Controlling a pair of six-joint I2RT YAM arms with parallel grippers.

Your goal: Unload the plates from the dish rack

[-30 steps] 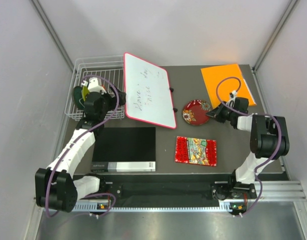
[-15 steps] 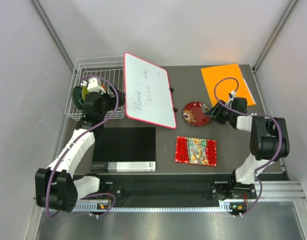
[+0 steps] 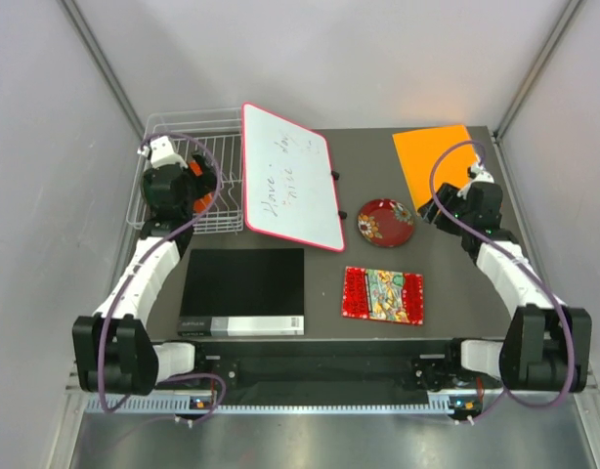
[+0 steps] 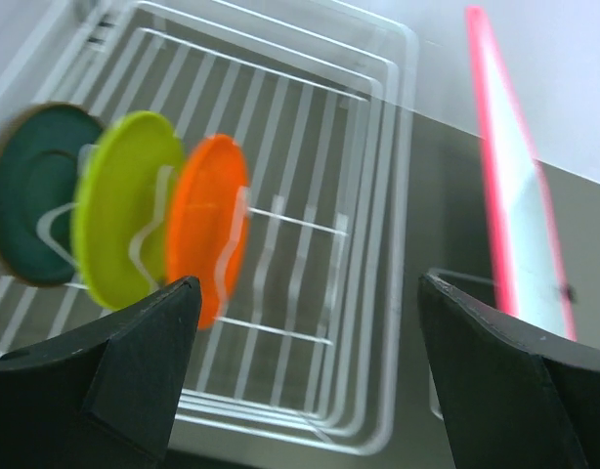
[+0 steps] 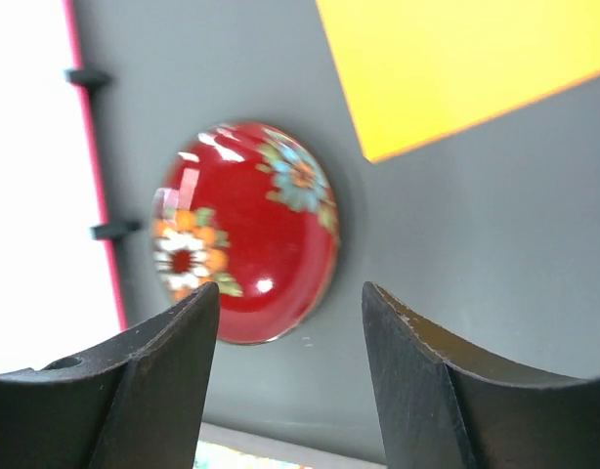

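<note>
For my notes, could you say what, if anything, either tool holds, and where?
Nothing: left tool open over the dish rack, right tool open, clear of the red plate.

The whiteboard point(image 3: 290, 176) bears handwriting (too small to read).

Glossy red plate point(image 5: 246, 230), white wire rack point(image 4: 376, 225)

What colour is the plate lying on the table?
The plate is dark red with orange and blue flowers; the right wrist view shows it best.
</note>
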